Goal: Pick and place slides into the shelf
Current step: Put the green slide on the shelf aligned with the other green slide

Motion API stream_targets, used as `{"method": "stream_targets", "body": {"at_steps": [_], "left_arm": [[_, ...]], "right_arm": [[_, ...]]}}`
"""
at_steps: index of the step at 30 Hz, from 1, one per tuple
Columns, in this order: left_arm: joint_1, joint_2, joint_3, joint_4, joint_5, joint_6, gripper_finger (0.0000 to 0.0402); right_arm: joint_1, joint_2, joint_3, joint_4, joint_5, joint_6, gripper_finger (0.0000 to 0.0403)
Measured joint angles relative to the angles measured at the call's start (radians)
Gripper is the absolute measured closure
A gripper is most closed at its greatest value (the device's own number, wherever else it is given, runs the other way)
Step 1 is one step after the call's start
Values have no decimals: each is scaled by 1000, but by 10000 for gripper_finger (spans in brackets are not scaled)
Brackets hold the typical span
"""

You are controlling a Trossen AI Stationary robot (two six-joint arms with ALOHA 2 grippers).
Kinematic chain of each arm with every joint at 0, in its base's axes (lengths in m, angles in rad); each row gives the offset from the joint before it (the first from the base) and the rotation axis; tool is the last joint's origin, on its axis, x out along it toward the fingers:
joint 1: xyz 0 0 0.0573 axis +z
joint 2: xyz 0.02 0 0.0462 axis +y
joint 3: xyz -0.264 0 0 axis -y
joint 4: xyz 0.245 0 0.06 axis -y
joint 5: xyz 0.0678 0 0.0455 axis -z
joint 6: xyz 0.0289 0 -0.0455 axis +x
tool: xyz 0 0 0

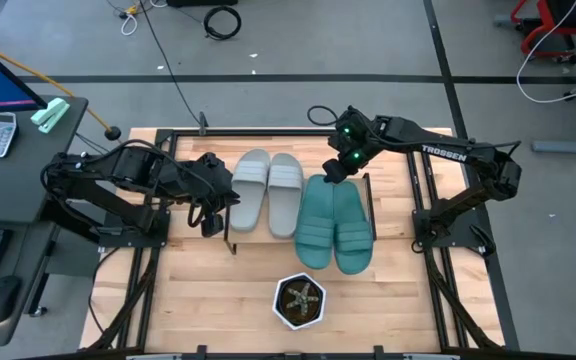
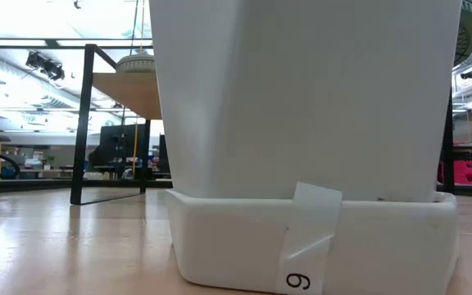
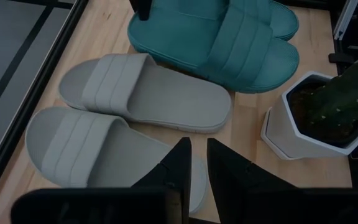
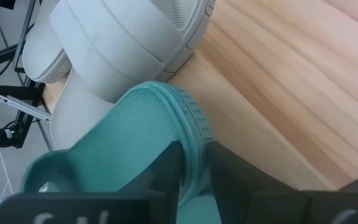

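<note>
Two light grey slides [image 1: 268, 192] [image 3: 142, 93] lie side by side on the shelf's wooden top board [image 2: 125, 86]. Two teal slides [image 1: 334, 228] [image 3: 222, 37] lie to their right, with their near ends reaching past the board's near edge. My right gripper [image 1: 336, 172] [image 4: 194, 152] is at the teal pair's far end, shut on one slide. My left gripper [image 1: 211, 218] [image 3: 197, 149] hovers at the near left corner of the grey pair, its fingers a narrow gap apart. I cannot see it touching anything. My right gripper pinches the raised rim [image 4: 191, 124] at the far end of one teal slide between its two fingers. It comes slanting down from the far side. The slide stretches away toward the near edge beside its mate. Whether that end is lifted off the board, I cannot tell.
A white hexagonal pot with a cactus [image 1: 299, 301] [image 3: 316, 118] stands on the table near the front edge, just in front of the teal slides. It fills most of the low view [image 2: 301, 123]. The shelf's black legs [image 1: 230, 240] stand beside my left gripper.
</note>
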Motion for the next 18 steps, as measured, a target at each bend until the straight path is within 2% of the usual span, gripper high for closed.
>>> {"method": "stream_targets", "body": {"at_steps": [9,18], "left_arm": [[0,0,0,0,0,0,340],[0,0,0,-1,0,-14,345]], "right_arm": [[-17,0,0,3,40,-10,263],[-64,0,48,-33,54,-68,252]]}}
